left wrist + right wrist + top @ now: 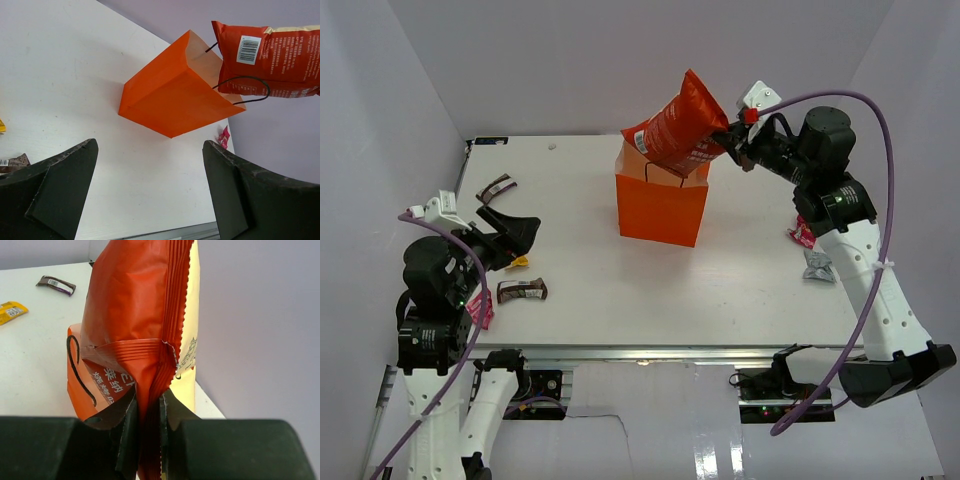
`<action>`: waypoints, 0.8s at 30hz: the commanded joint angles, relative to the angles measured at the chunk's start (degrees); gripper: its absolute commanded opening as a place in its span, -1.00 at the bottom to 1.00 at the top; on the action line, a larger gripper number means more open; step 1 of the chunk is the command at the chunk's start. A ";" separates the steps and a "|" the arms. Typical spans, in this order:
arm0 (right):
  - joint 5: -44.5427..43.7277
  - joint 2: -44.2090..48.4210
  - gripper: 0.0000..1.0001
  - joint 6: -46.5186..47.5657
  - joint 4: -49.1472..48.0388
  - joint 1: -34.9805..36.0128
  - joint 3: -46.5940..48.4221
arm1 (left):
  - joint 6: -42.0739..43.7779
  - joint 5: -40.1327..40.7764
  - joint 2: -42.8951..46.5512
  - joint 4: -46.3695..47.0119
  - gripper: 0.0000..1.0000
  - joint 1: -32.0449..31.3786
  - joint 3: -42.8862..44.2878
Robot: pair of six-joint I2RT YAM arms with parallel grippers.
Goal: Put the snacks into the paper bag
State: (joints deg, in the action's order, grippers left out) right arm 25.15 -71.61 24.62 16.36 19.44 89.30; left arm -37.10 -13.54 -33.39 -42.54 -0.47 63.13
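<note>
Top view, crisp packet: my right gripper (pixel 730 140) pinches the red-orange crisp packet (pixel 682 128) by one end. The packet hangs tilted over the mouth of the paper bag (pixel 660 205). I cannot tell whether its low corner is inside the rim yet.
Top view, left gripper: the left gripper (pixel 510 228) is spread wide and holds nothing, raised above the left side of the table (pixel 740 290).
Top view, other snacks: a dark brown bar (pixel 522 290) and a second bar (pixel 498 187) lie on the left. A pink packet (pixel 800 235) and a silver packet (pixel 817 265) lie beside my right arm.
Left wrist view, bag: it stands upright, well apart from my open fingers. Its thin black handles (pixel 250 90) loop across the mouth just under the packet, so I expect a snag risk.
Right wrist view, grip: the jaws are closed on the crimped seam and the puffed body rises clear of them.
Handling, crisp packet: I judge it light, air-filled, slick and fragile inside. The flat seam is the right hold, because squeezing the belly would crush the chips.
Handling, bag: it is thin paper and probably light, so a push on its wall could tip or slide it.
Handling, bars: they are small, flat and low on the table. I would take each across its narrow width.
</note>
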 commanded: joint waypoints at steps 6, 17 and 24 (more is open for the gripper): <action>-3.35 4.46 -0.85 -5.46 -6.43 -0.02 -4.04 | -0.25 -1.31 0.17 1.76 0.92 0.21 -1.70; -2.91 3.06 -0.25 -3.26 -6.34 -0.02 -7.47 | -0.60 -2.45 -1.07 3.34 0.92 0.21 -3.63; -0.80 -0.19 0.53 -5.54 -5.55 -0.02 -2.48 | -0.78 -2.63 -2.29 4.40 0.92 0.12 -5.21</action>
State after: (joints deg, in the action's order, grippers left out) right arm 22.94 -71.11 20.78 13.61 19.49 82.61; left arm -37.56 -15.46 -34.85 -39.86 -0.47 58.41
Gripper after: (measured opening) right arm 0.744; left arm 0.958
